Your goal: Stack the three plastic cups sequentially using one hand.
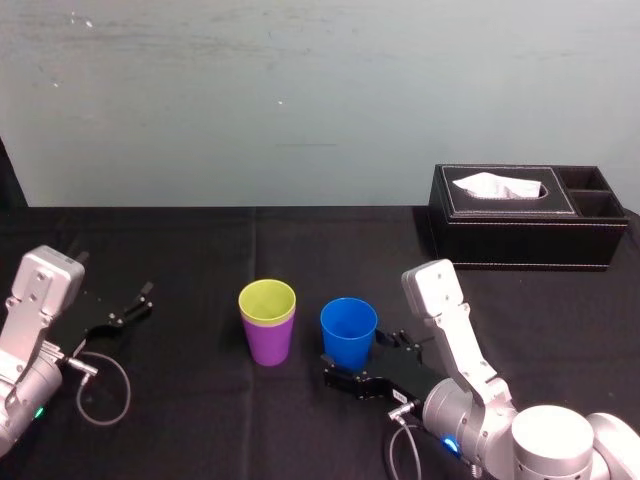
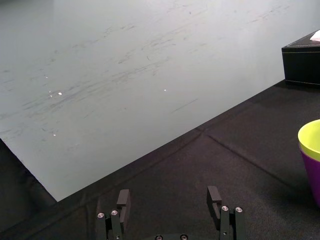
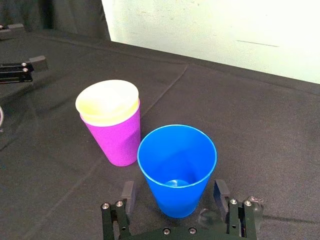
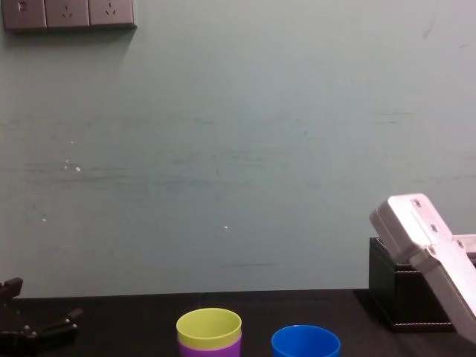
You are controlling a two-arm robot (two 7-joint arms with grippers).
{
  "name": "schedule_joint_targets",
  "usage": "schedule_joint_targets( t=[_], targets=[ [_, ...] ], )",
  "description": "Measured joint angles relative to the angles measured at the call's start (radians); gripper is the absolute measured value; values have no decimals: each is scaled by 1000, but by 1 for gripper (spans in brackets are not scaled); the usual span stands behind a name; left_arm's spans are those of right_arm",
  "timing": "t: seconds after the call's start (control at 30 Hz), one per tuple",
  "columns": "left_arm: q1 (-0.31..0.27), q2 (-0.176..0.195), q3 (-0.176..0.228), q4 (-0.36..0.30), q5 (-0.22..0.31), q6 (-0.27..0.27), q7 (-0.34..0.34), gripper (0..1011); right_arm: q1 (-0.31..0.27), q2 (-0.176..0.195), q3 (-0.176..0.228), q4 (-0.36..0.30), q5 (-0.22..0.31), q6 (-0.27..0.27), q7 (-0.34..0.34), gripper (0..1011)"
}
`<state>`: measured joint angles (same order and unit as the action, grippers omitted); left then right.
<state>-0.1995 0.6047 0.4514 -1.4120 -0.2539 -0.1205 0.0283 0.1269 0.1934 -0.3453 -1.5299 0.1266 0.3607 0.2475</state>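
Blue cup (image 3: pixel 176 167) upright between right gripper's (image 3: pixel 174 190) spread fingers (image 3: pixel 128 192), unpinched; lopsided or hard closing could crush it or tip it into purple cup (image 3: pixel 116 140) nesting yellow-green cup (image 3: pixel 107 102) just beyond the fingertips; left gripper (image 2: pixel 169 197) idle, fingers spread.

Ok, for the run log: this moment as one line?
stack: yellow-green cup in purple cup | blue cup: alone, upright | right gripper: open, straddling blue cup | left gripper: open, parked left

Smooth plastic blue cup (image 3: pixel 177 170), purple cup (image 3: pixel 114 140), yellow-green cup (image 3: pixel 107 102), matt black tablecloth (image 1: pixel 180 250), stitched leather-look tissue box (image 1: pixel 520 235), scuffed wall (image 1: pixel 300 100).
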Motion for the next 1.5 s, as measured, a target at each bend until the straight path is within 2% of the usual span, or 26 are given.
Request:
schedule_joint_targets(
  t=[0.3, 0.67, 1.5],
  targets=[
    [0, 0, 0, 0, 0, 0, 0, 1000, 13, -11, -6, 33, -29, -29, -9, 1003],
    [0, 0, 0, 0, 0, 0, 0, 1000, 20, -25, -4, 58, -42, -51, -9, 1003],
    [0, 0, 0, 0, 0, 0, 0, 1000, 22, -27, -1, 66, -47, -56, -6, 995]
  ],
)
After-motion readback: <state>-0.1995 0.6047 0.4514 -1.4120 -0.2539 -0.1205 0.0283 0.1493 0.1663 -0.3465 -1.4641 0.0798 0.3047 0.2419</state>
